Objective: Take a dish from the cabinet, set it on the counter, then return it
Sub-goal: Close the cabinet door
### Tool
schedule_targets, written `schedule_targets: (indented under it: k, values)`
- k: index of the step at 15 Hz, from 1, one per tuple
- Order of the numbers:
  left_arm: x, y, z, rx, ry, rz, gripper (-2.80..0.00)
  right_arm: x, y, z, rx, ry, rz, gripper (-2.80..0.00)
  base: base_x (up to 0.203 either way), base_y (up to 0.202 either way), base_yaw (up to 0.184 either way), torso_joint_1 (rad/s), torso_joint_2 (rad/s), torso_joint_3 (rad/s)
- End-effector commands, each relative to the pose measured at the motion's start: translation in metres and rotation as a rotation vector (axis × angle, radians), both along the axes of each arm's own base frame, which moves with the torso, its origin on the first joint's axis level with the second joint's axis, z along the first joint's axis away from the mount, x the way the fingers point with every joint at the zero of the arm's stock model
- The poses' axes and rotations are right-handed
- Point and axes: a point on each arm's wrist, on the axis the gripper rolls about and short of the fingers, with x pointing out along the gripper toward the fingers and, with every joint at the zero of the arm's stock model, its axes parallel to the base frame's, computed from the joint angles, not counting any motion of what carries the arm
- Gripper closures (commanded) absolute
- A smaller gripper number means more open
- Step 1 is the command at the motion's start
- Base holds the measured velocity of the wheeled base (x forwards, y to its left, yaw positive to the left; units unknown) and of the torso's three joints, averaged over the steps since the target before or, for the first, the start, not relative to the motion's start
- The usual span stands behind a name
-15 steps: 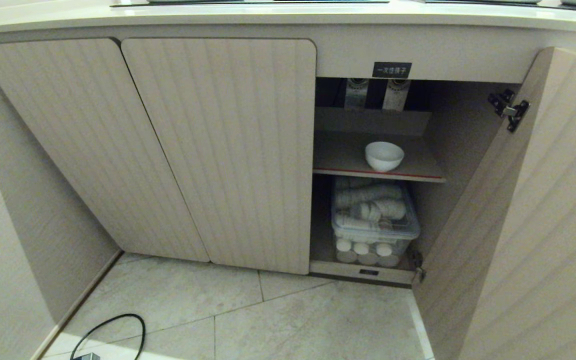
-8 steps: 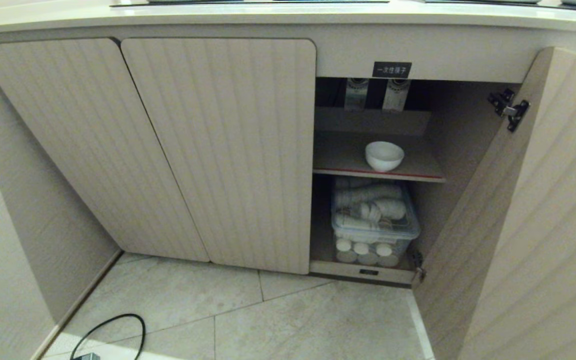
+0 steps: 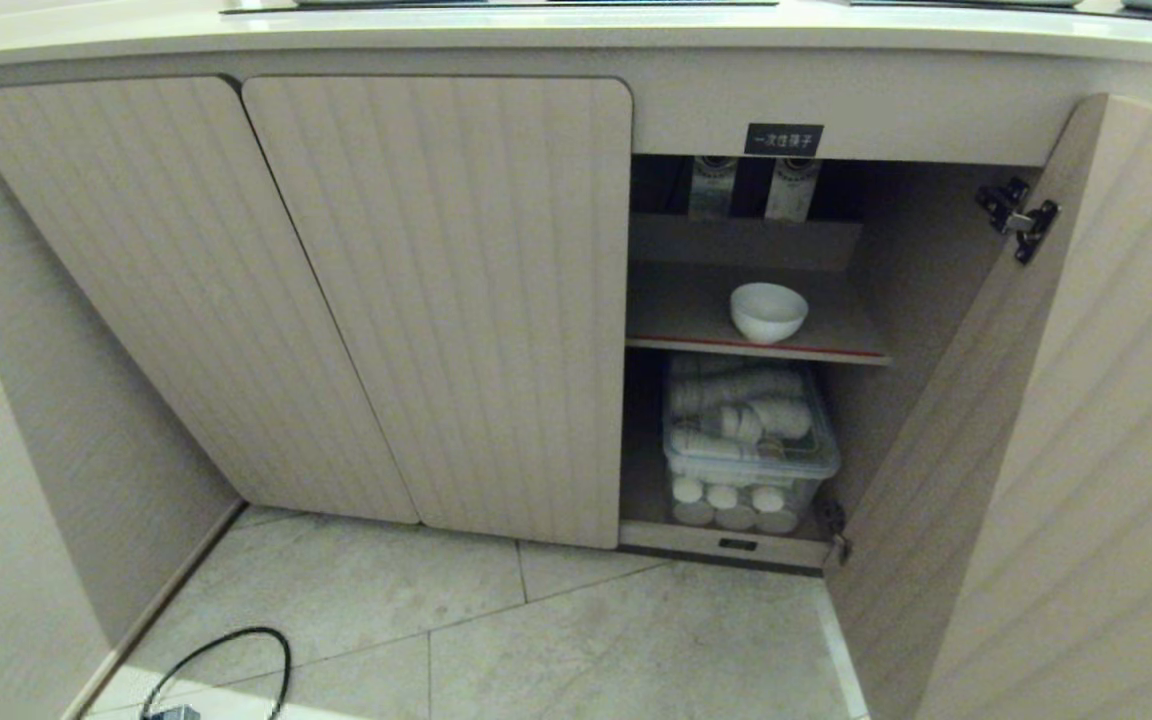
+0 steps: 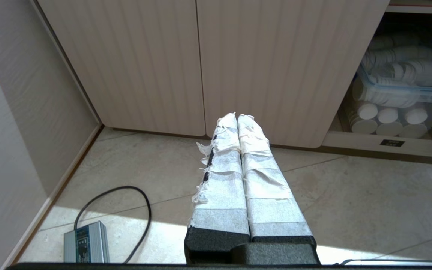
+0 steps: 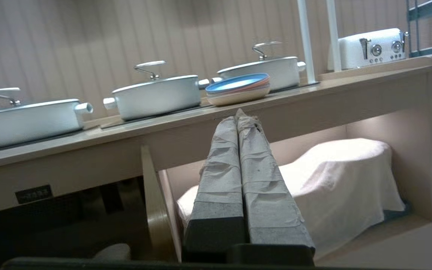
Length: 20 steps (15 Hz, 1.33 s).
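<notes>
Resting on cabinet [image 3: 456,300] shelf, dish [image 3: 768,311], right pincer [image 5: 239,116] closed, well apart

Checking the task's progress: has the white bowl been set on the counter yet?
No, the bowl sits on the red-edged shelf inside the open cabinet, below the counter.

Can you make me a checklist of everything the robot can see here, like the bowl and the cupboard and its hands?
Surface: counter along the top edge; pots and stacked plates on it.
Job's things: dish upright on the red-edged shelf inside the cabinet; right door open.
Clutter: clear tub of white cups below the shelf.
Grippers: left gripper shut, empty, above the floor; right gripper shut, empty, near the counter's edge.
Cables: black cable on the floor tiles.
Surroundings: toaster, white cloth.
</notes>
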Motion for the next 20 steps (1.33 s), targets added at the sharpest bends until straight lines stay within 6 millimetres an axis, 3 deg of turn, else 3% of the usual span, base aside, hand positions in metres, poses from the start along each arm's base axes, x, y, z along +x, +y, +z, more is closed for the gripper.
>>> schedule_targets:
  k: [1, 6, 9, 15, 20]
  values:
    - [0.000, 0.000, 0.000, -0.001, 0.000, 0.000, 0.00, -0.006, -0.002, 0.009, 0.002, 0.026, -0.010, 0.00, 0.000, 0.000, 0.000, 0.000, 0.00, 0.000]
    - [0.000, 0.000, 0.000, -0.001, -0.001, 0.000, 0.00, -0.020, -0.009, 0.022, 0.017, 0.201, -0.080, 0.00, 0.000, 0.000, 0.000, 0.000, 0.00, 0.000]
    - [0.000, 0.000, 0.000, -0.001, 0.000, 0.000, 0.00, -0.014, -0.009, 0.029, 0.028, 0.307, -0.120, 0.00, 0.000, 0.000, 0.000, 0.000, 0.00, 0.000]
    - [0.000, 0.000, 0.000, -0.001, 0.000, 0.000, 0.00, 0.007, -0.013, 0.010, -0.011, 0.475, -0.091, 0.00, 0.000, 0.000, 0.000, 0.000, 0.00, 0.000]
    - [0.000, 0.000, 0.000, -0.001, 0.000, 0.000, 0.00, 0.015, -0.011, -0.009, -0.017, 0.659, -0.183, 0.00, 0.000, 0.000, 0.000, 0.000, 0.00, 0.000]
